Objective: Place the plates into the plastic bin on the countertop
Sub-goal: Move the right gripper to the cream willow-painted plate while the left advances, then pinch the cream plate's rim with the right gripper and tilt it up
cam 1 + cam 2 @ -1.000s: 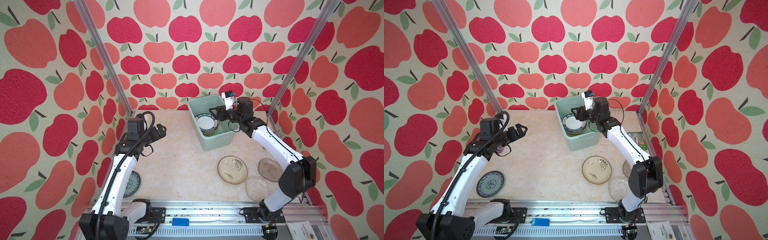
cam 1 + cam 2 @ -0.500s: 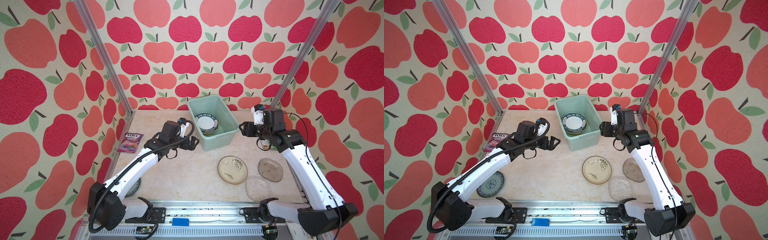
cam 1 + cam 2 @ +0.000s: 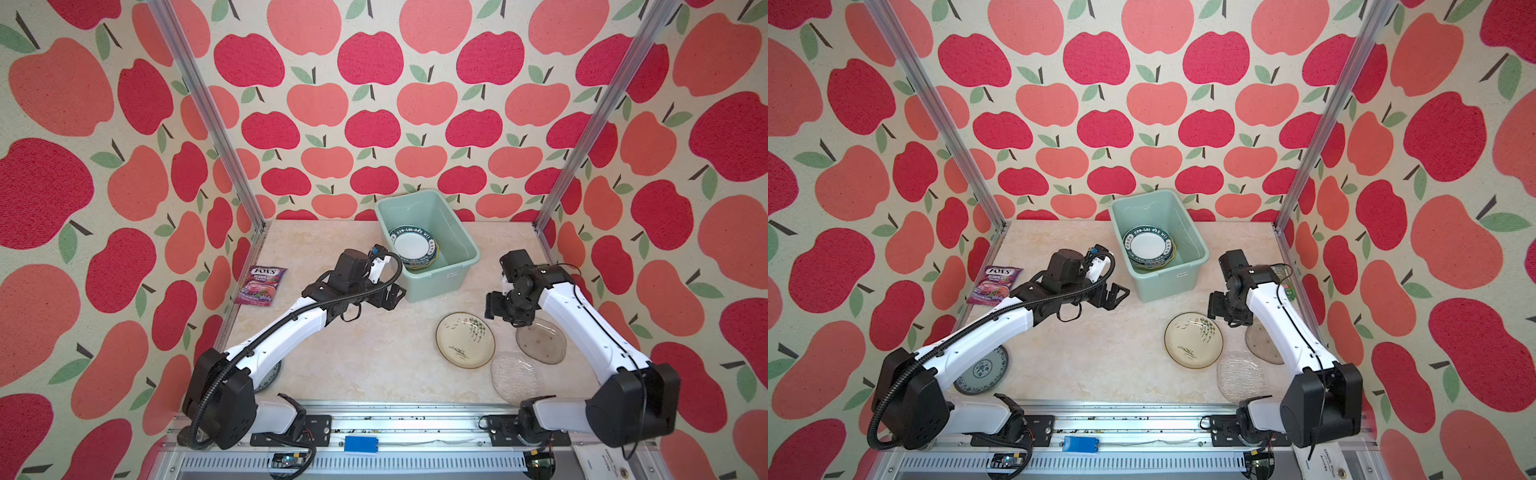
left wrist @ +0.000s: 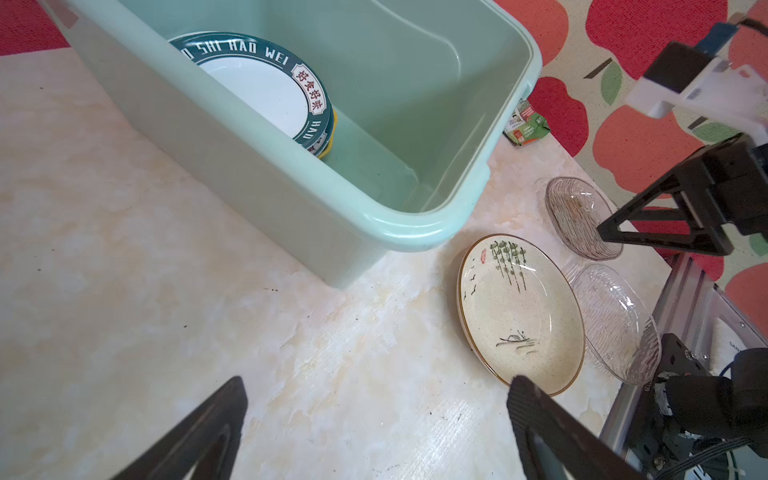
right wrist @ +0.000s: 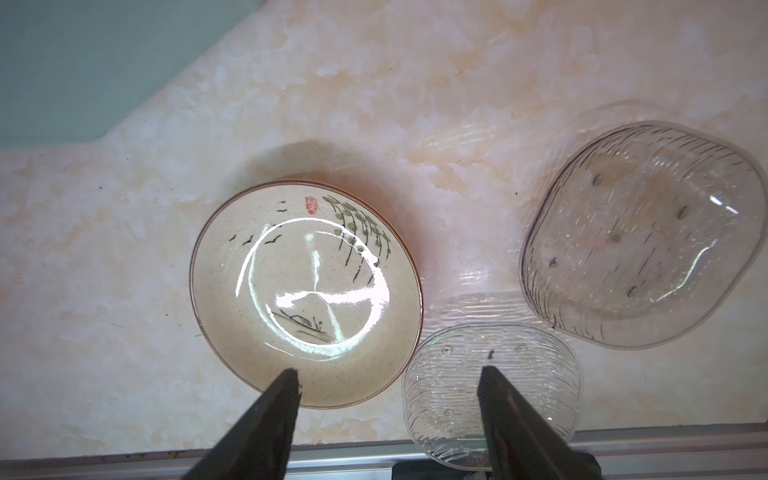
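Observation:
The plastic bin [image 3: 436, 284] [image 3: 1163, 286] stands at the back of the countertop [image 3: 353, 353]. Inside it, stacked plates lean, topped by a white one with a dark lettered rim [image 3: 413, 247] [image 4: 266, 89]. At the front right lie a cream plate with a green plant [image 3: 464, 340] [image 5: 305, 291], a smoky glass plate [image 3: 540, 343] [image 5: 640, 237] and a clear glass plate [image 3: 515, 376] [image 5: 490, 390]. A blue-patterned plate [image 3: 982, 370] lies partly under the left arm. My left gripper [image 3: 390, 297] [image 4: 376, 382] is open and empty beside the bin's front left corner. My right gripper [image 3: 498, 309] [image 5: 389, 372] hovers open and empty over the cream and glass plates.
A purple candy packet [image 3: 261, 286] lies at the left wall. A green packet [image 4: 525, 124] sits right of the bin by the right wall. The metal rail [image 3: 374, 411] runs along the front edge, close to the clear glass plate. Apple-print walls enclose three sides.
The left arm has swung from the left side to the bin's front corner. The right gripper has left the bin, moved down over the front-right plates, and its jaws have widened.

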You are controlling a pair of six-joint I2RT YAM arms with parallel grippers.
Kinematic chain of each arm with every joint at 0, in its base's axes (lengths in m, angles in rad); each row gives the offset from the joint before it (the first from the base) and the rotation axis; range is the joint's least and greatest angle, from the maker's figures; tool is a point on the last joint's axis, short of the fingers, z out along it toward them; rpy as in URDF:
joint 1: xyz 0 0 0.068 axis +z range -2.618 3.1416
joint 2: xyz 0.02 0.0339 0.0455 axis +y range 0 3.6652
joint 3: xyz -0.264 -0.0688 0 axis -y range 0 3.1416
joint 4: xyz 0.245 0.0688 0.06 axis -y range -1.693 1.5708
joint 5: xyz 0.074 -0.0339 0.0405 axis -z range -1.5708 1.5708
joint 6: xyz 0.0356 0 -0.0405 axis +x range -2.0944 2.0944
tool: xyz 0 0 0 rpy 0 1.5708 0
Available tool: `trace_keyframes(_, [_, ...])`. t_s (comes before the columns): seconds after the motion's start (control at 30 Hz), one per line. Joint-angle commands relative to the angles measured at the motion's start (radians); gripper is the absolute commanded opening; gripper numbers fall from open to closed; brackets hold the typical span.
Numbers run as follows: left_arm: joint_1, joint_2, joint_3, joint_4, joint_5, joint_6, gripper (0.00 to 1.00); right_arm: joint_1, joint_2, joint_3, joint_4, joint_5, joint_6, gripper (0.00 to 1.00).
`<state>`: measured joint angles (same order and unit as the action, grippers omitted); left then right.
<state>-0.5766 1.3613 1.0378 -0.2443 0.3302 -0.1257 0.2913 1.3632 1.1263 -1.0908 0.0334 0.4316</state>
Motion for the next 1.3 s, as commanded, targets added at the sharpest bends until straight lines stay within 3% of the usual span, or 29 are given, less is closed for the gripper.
trace_keyframes(0.0, [-0.004, -0.024, 0.006, -0.041, 0.001, 0.043, 1.00, -0.009, 0.039, -0.047, 0.045, -0.082, 0.037, 0.73])
trace_keyframes(0.43, [0.009, -0.088, -0.002, -0.145, -0.006, 0.100, 0.99, -0.009, 0.147, -0.217, 0.196, -0.087, 0.041, 0.75])
trace_keyframes(0.8, [0.020, -0.105, 0.011, -0.207, -0.016, 0.112, 0.99, 0.023, 0.173, -0.256, 0.295, -0.241, 0.024, 0.63])
trace_keyframes(1.03, [0.085, -0.130, -0.005, -0.236, 0.004, 0.064, 0.99, 0.119, 0.200, -0.259, 0.415, -0.345, 0.081, 0.56])
trace_keyframes(1.27, [0.180, -0.167, -0.041, -0.228, 0.041, -0.036, 0.99, 0.180, 0.220, -0.303, 0.572, -0.371, 0.160, 0.51])
